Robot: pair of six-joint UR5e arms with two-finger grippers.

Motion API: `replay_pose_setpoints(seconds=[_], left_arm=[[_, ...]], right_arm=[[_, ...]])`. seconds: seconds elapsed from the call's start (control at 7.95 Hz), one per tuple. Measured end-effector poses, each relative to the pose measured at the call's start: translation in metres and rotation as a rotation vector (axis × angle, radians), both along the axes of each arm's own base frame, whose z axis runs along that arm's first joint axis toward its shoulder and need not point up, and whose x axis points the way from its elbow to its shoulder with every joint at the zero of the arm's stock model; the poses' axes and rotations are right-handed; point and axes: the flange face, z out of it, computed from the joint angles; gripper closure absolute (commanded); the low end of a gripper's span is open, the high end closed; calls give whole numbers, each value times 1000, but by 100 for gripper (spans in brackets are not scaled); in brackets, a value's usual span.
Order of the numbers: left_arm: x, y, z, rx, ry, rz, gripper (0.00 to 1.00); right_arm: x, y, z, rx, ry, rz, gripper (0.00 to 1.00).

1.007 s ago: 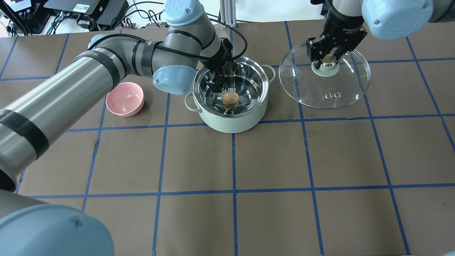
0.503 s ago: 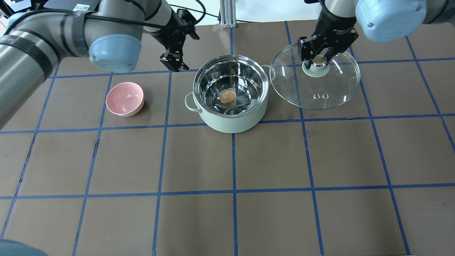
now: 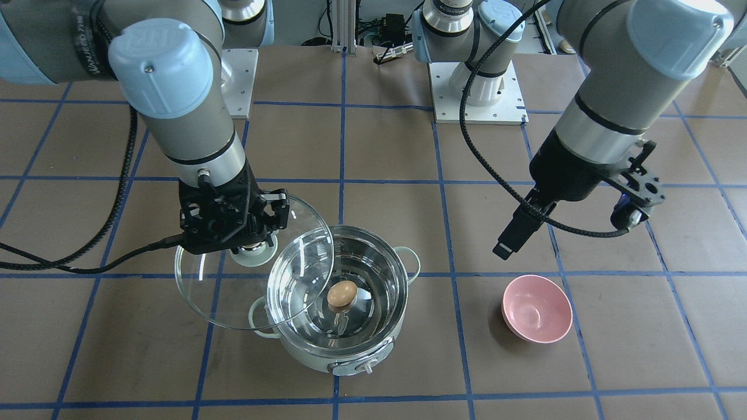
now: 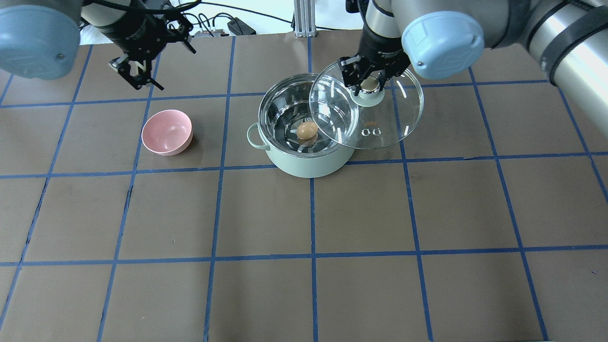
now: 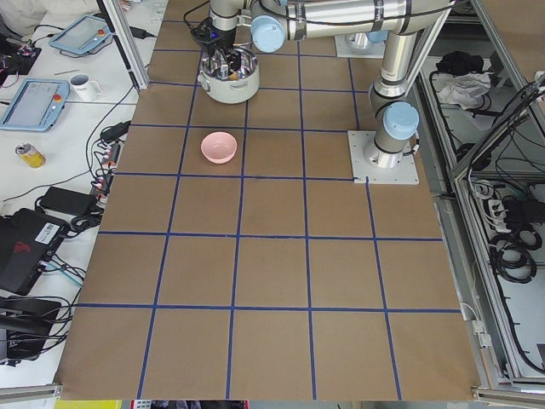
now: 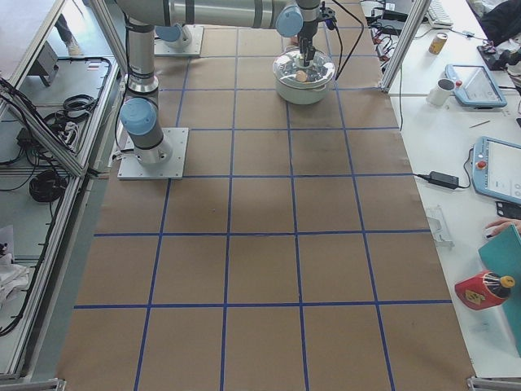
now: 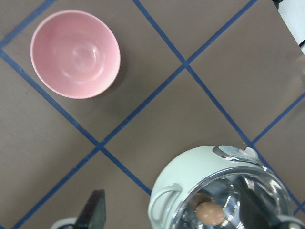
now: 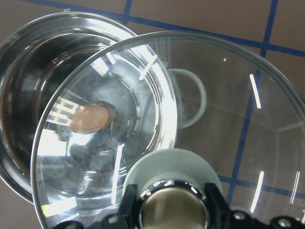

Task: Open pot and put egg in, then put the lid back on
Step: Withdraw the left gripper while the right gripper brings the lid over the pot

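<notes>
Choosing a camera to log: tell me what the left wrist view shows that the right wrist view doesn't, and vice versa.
Only left wrist: the bowl, apart from the pot. Only right wrist: the right gripper shut on the lid, which partly overlaps the pot. Both: the pot with the egg inside.

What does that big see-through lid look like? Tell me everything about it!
The lid is a big round disc of clear, shiny glass. At its centre sits a pale mint base with a rounded knob, and two small vent holes show near one edge. The right gripper is shut on the knob and holds the lid in the air, partly over the open pot, not seated on it. Nothing else touches it. In the right wrist view the egg shows through the glass.
</notes>
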Motion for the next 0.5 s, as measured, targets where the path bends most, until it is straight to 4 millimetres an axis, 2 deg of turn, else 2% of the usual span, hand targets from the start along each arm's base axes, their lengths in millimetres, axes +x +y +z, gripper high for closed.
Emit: replay_pose_setpoints(seconds=[0.13,0.25,0.5], left_arm=[[17,18,18,4,-52,-121,0],[25,38,34,20,-102,-243,0],[26,68,53,53,-200,-516,0]], right_arm=[[25,1,-7,-7,-3,23,100],[46,2,-16,-2,-6,34,100],[77,-1,-36,4,-11,39,100]])
